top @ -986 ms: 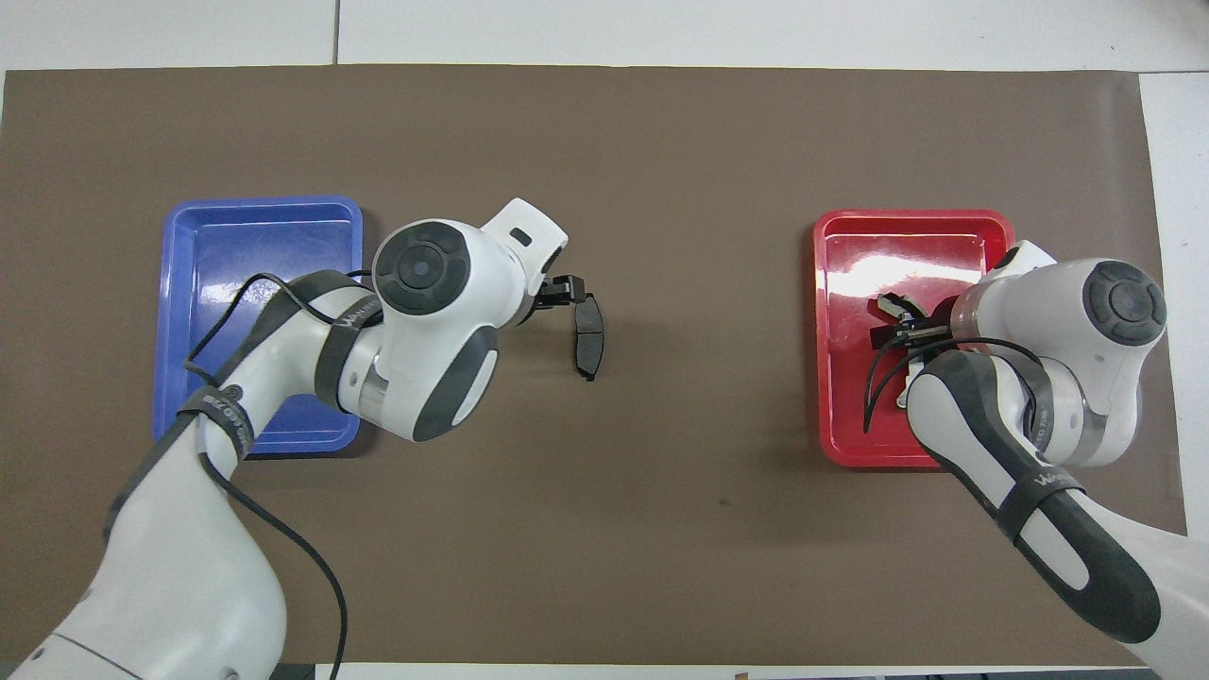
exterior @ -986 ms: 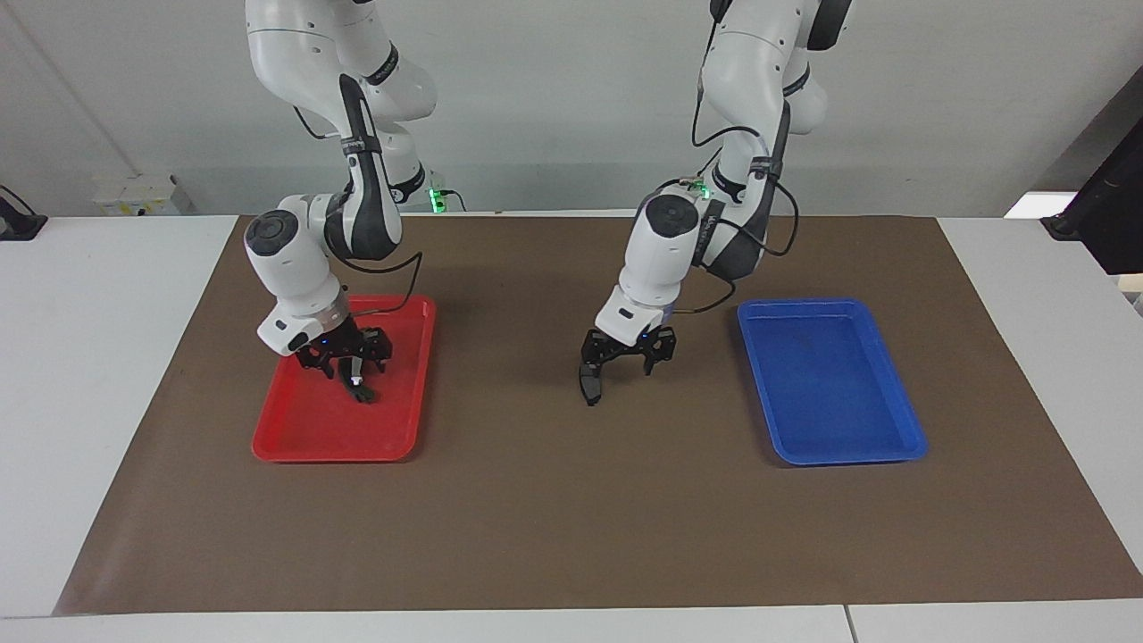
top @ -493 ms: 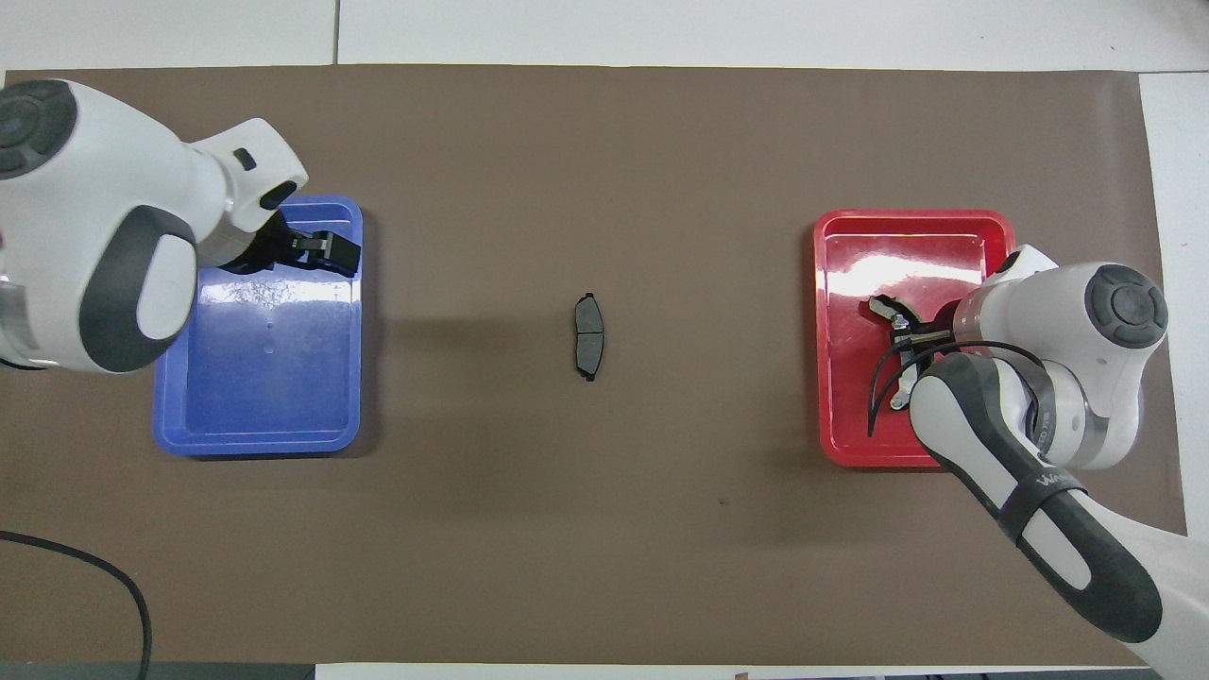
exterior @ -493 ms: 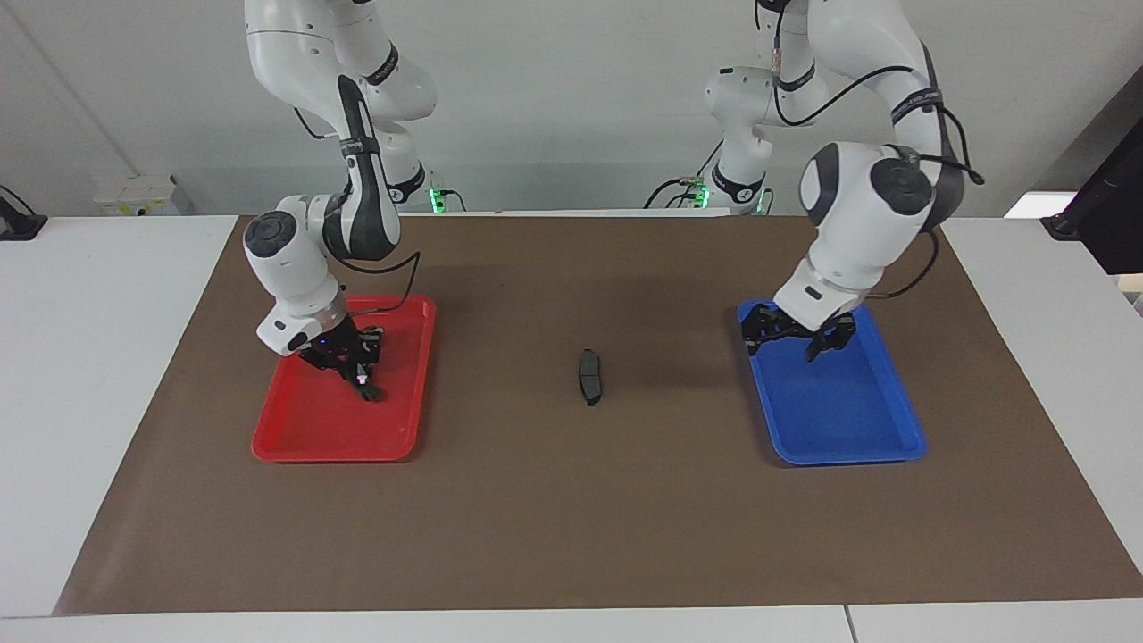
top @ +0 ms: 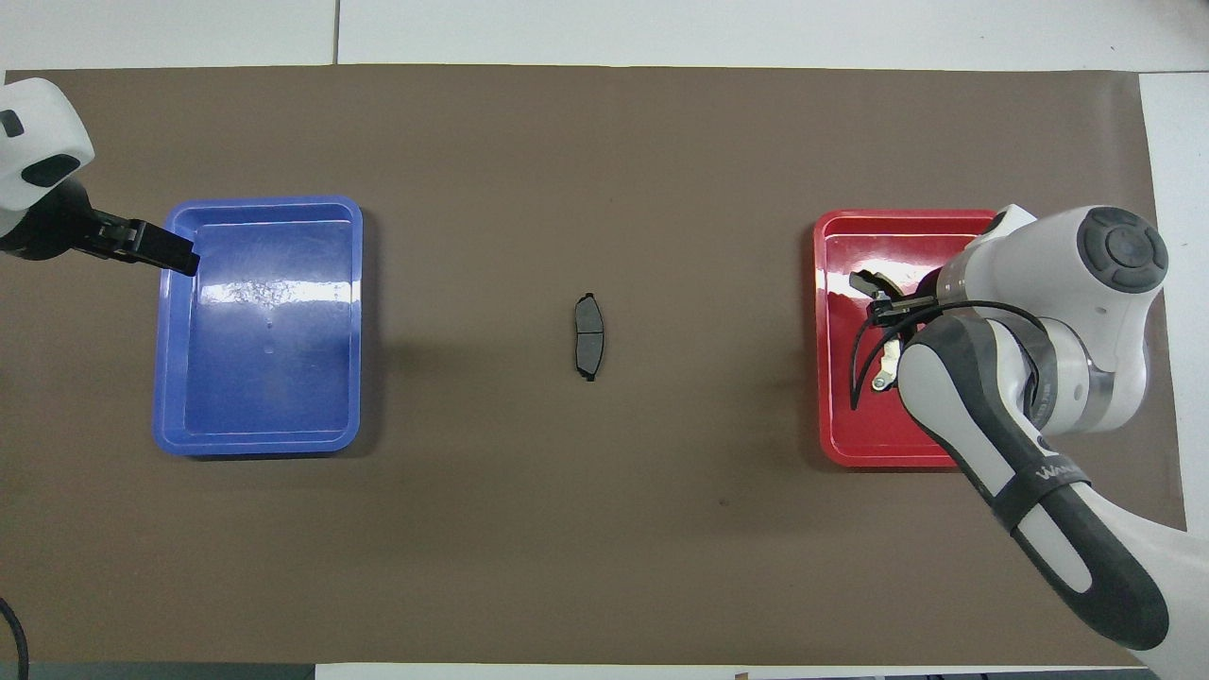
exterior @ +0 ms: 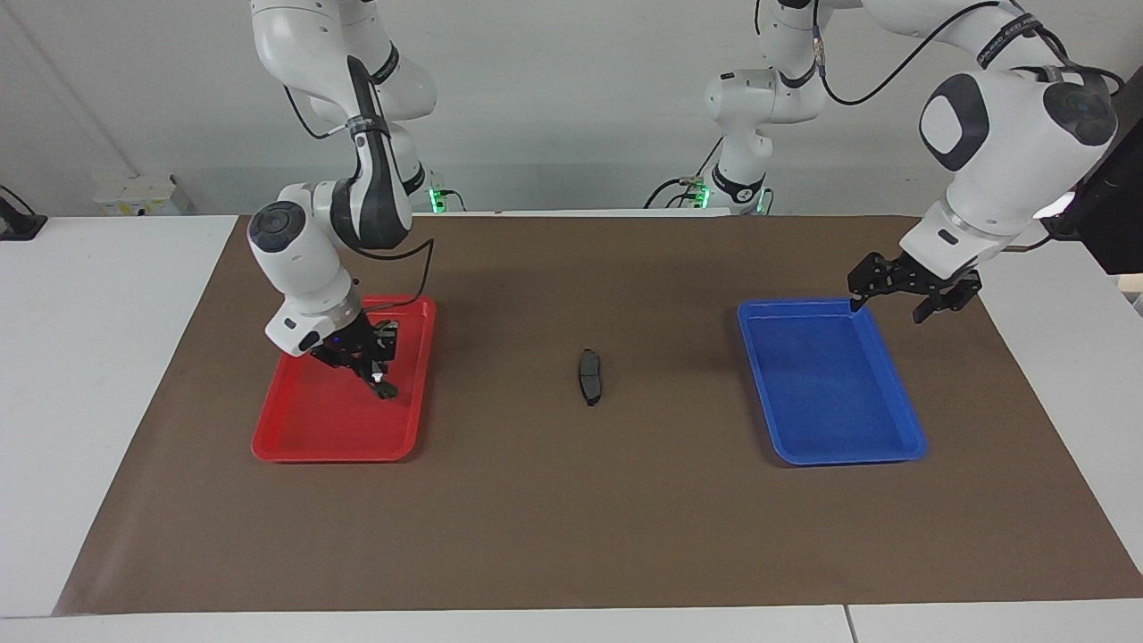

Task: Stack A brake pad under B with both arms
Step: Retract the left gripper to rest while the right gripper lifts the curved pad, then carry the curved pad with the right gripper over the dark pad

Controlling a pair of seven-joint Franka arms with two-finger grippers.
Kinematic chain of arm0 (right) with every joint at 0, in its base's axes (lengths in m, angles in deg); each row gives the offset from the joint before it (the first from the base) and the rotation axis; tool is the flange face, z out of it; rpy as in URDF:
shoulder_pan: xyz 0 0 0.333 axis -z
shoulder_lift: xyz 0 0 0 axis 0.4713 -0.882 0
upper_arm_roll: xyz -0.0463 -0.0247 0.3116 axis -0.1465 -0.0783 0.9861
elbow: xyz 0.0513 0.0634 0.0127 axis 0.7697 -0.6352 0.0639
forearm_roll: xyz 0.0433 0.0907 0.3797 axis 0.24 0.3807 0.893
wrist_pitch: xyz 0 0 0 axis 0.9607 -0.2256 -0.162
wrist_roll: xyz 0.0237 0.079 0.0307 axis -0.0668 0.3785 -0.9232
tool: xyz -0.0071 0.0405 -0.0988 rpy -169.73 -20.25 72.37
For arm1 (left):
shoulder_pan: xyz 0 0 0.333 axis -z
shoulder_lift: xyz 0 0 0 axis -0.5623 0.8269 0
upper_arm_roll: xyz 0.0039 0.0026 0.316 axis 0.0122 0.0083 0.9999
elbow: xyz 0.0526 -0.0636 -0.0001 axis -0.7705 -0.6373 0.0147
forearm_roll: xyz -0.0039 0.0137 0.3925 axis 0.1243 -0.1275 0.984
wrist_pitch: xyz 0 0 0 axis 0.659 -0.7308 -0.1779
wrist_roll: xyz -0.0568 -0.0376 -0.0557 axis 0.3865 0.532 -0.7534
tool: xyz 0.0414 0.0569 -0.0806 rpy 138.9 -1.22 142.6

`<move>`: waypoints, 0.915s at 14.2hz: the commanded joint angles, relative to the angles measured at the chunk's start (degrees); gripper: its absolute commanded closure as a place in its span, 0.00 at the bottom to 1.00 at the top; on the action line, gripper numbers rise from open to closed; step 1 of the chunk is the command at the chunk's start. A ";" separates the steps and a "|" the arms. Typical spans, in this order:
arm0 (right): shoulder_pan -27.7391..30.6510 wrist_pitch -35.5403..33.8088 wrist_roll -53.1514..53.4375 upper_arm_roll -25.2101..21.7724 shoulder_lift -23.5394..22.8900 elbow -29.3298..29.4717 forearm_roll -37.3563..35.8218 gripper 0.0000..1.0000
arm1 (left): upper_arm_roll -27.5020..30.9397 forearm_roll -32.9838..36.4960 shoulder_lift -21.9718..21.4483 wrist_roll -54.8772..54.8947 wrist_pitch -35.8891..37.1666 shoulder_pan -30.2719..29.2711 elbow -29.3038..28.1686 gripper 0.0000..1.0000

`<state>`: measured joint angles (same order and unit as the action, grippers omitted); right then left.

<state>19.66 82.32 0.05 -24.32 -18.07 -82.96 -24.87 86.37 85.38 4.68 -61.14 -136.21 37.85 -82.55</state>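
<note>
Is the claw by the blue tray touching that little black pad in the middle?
Apart. The facing view shows the left claw over the blue tray's edge, bare mat between it and the pad.

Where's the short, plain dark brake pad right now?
The short dark brake pad lies flat on the brown mat at mid-table, between the red tray and the blue tray, touched by neither gripper.

A brake pad [exterior: 588, 376]: dark, flat on mat; B [top: 886, 364]: in right gripper
</note>
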 commanded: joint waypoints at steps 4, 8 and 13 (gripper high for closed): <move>-12.88 -3.02 18.65 0.37 -7.82 13.34 0.61 1.00 | -0.34 1.19 -4.29 0.98 5.87 -1.35 -1.62 0.01; -18.95 -6.55 25.27 0.37 -16.09 24.52 0.52 1.00 | -0.26 1.19 -4.56 0.46 5.61 -1.35 -2.23 0.01; -23.44 -3.12 29.84 0.37 -19.17 24.62 0.08 1.00 | -0.26 1.54 -4.82 -1.83 2.98 -1.44 -2.94 0.01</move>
<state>-3.38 78.69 28.79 -23.86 -36.28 -60.10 -24.87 86.38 85.89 1.26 -61.97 -131.05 36.85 -83.69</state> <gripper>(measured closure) 0.586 0.009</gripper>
